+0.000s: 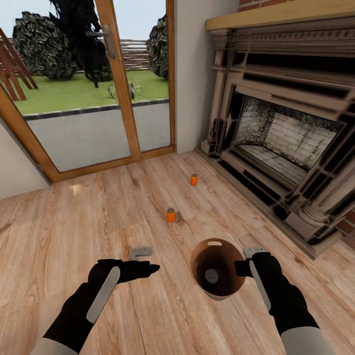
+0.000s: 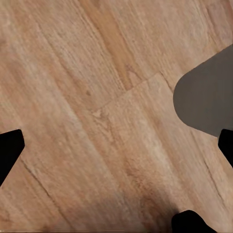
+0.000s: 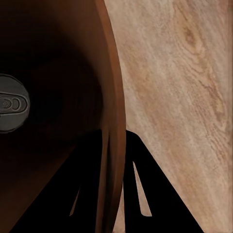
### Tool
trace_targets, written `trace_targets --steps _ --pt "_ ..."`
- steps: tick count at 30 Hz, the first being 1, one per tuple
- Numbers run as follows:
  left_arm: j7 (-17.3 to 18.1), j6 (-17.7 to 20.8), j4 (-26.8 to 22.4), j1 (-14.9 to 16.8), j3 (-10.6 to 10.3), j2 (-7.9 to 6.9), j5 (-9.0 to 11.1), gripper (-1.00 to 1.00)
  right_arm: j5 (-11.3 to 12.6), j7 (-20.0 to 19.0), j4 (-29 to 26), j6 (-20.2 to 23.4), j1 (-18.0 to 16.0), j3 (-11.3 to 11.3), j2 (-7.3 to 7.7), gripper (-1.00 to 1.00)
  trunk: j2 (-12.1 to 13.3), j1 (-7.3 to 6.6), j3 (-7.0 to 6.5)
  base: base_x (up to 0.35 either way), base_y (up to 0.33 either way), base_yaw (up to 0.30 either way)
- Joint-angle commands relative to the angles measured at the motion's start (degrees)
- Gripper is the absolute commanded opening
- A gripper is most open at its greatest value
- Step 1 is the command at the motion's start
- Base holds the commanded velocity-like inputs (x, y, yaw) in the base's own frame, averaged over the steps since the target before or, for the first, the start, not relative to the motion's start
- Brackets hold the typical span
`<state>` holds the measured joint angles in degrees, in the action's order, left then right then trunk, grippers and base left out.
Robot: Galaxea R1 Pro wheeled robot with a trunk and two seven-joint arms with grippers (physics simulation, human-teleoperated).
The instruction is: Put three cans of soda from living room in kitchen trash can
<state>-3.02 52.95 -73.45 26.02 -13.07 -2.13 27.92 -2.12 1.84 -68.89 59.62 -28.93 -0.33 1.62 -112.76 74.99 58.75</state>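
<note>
Soda cans: two small upright orange cylinders stand on the plank floor, the nearer just beyond the copper-brown round bin, whose rim the right gripper clamps. The left gripper, fingers apart and empty, hangs nearer that can.

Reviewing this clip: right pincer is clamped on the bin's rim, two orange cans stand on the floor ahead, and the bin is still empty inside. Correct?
Not quite: the bin is not empty. The right wrist view shows a grey can top sitting inside it, and the head view shows it too. The rest holds: the right pincer is closed on the rim, and two orange cans stand on the wood floor ahead.
</note>
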Motion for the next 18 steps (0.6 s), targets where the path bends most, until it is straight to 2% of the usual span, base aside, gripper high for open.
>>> trace_targets --steps 1,7,18 --pt "-0.45 -0.01 0.47 0.0 -0.01 0.0 0.05 1.0 0.89 -0.34 -0.02 -0.03 -0.01 0.0 0.01 -1.0 0.0 0.0 -0.01 0.078 0.0 0.0" --pt "-3.93 -1.46 5.12 0.12 -0.24 0.13 0.05 1.0 0.89 -0.34 -0.02 -0.03 0.01 -0.06 0.05 -1.0 0.0 0.0 -0.01 0.13 0.0 0.0" --pt "-6.2 -2.66 8.23 0.34 -0.38 0.3 -0.06 1.0 0.95 -0.34 -0.02 -0.03 0.02 0.05 0.05 -1.0 0.0 0.0 -0.01 0.154 0.0 0.0"
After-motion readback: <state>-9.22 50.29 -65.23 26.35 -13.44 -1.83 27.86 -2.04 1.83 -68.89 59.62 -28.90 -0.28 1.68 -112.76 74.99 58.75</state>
